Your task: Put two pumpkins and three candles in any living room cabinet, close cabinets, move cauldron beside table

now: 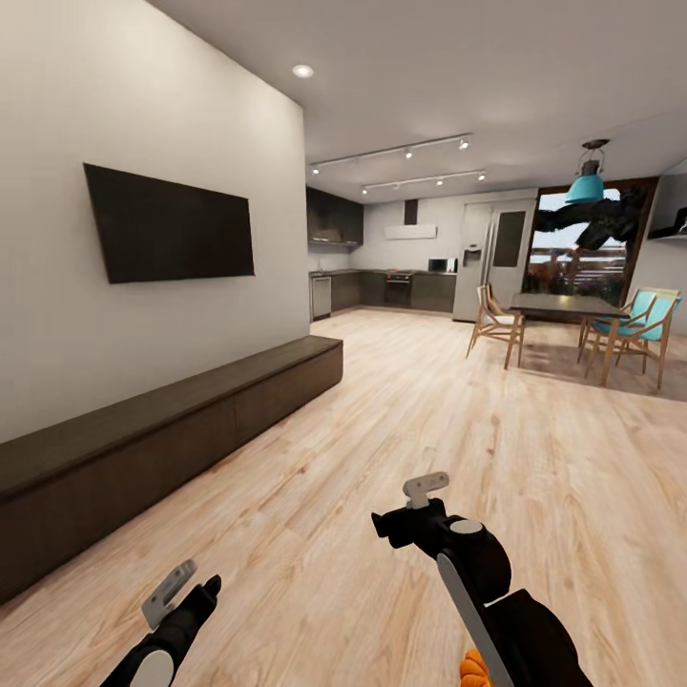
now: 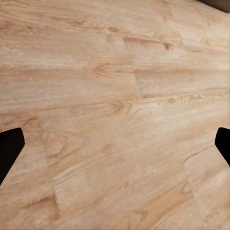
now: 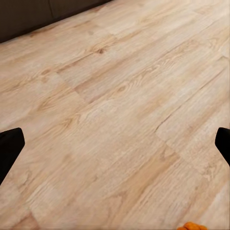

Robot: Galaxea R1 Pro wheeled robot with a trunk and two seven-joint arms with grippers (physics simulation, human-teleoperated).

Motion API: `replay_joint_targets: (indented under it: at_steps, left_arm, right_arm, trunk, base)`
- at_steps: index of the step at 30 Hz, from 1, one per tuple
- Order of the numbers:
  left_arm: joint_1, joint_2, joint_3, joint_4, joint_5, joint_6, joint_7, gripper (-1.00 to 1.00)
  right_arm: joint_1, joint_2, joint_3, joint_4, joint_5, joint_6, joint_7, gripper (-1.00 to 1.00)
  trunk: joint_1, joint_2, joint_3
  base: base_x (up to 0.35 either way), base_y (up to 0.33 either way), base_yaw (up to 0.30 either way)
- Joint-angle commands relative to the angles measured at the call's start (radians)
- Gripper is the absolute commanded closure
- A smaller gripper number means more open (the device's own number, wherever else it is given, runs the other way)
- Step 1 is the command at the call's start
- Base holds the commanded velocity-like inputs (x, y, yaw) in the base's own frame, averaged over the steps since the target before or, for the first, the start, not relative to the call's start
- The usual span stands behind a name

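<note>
Cabinet (image 1: pixel 162 429): long, low, dark brown; ran along the white wall from lower left of the head view toward centre; all flat fronts flush and closed; top bare. Seen again as a dark strip (image 3: pixel 43 14) at the upper left of the right wrist view.

Television (image 1: pixel 169 224): black, flat, mounted on the wall, upper left of the head view, above the cabinet.

Wood floor (image 1: pixel 410 448): pale planks, spread across the lower and middle frame; also beneath both wrist cameras (image 2: pixel 115 115).

Left gripper (image 1: pixel 176 592): lower left corner of the head view, black fingers raised over the floor, holding nothing; fingers spread, dark tips (image 2: pixel 9 148) at the far side edges of the left wrist view with bare floor between.

Right gripper (image 1: pixel 425 491): lower centre of the head view, at the end of a black arm; fingers parted and empty, tips (image 3: pixel 9 148) at opposite edges of the right wrist view.

Pumpkin (image 1: pixel 474 670): small orange patch only, bottom edge of the head view, just beside the right arm; orange sliver (image 3: pixel 192 226) at the bottom edge of the right wrist view; resting place could not be told.

Dining table (image 1: pixel 563 310): dark top, right middle of the head view, with wooden chairs and turquoise chairs (image 1: pixel 644 324).

Kitchen units (image 1: pixel 391 286): dark, far centre background, pale fridge (image 1: pixel 472 272) beside them
</note>
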Motion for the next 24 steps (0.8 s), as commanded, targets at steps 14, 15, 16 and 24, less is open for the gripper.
replay_joint_targets:
  at_steps: [14, 15, 16, 24]
  left_arm:
    - [0.0, 0.001, -0.002, -0.002, 0.006, 0.0, -0.003, -1.0]
    - [0.0, 0.001, -0.002, -0.002, 0.006, 0.0, -0.003, -1.0]
    - [0.0, 0.001, -0.002, -0.002, 0.006, 0.0, -0.003, -1.0]
    - [0.0, 0.001, -0.002, -0.001, 0.005, 0.0, -0.004, -1.0]
  right_arm:
    - [-0.002, -0.001, 0.0, 0.001, -0.012, 0.018, -0.01, -1.0]
    - [-0.002, -0.001, 0.0, 0.001, -0.012, 0.019, -0.01, -1.0]
    - [-0.002, -0.001, 0.0, 0.001, -0.012, 0.019, -0.01, -1.0]
    - [-0.003, -0.001, 0.0, 0.001, -0.012, 0.02, -0.01, -1.0]
  trunk:
    - [-0.019, 0.035, -0.008]
    - [-0.019, 0.035, -0.009]
    - [-0.019, 0.035, -0.011]
    - [-0.019, 0.035, -0.024]
  base:
    - [0.0, 0.0, 0.0]
    - [0.0, 0.0, 0.0]
    - [0.0, 0.0, 0.0]
    - [0.0, 0.0, 0.0]
